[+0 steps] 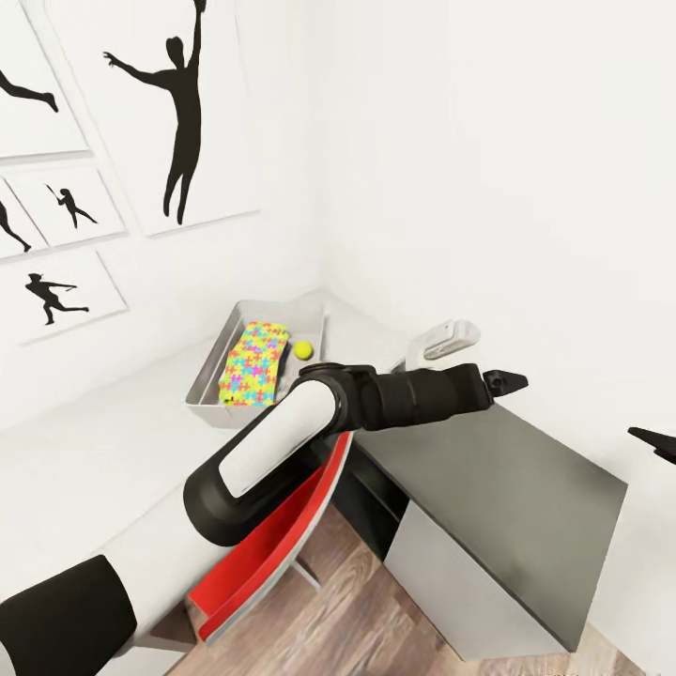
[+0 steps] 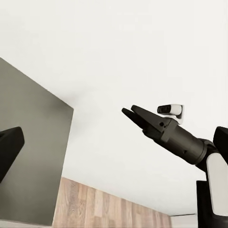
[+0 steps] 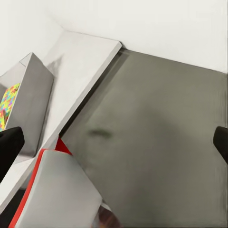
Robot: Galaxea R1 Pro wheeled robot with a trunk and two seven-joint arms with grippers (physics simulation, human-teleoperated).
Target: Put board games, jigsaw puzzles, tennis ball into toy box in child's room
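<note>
Grey sloped toy box [image 1: 211, 371] with puzzle squares [image 1: 253, 363]; right gripper [image 3: 114, 142] wide, empty; left gripper [image 1: 504, 382] open.

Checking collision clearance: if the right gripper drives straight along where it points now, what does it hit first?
The right gripper, jaws open, points down at the dark grey desk top. It would likely meet that bare surface first. Nothing shows in between, though depth is hard to judge.

Dark desk top [image 1: 507, 469] bare, free approach; left arm [image 1: 282, 441] blocks toy box [image 1: 211, 380] front; red chair [image 1: 282, 545] below.
</note>
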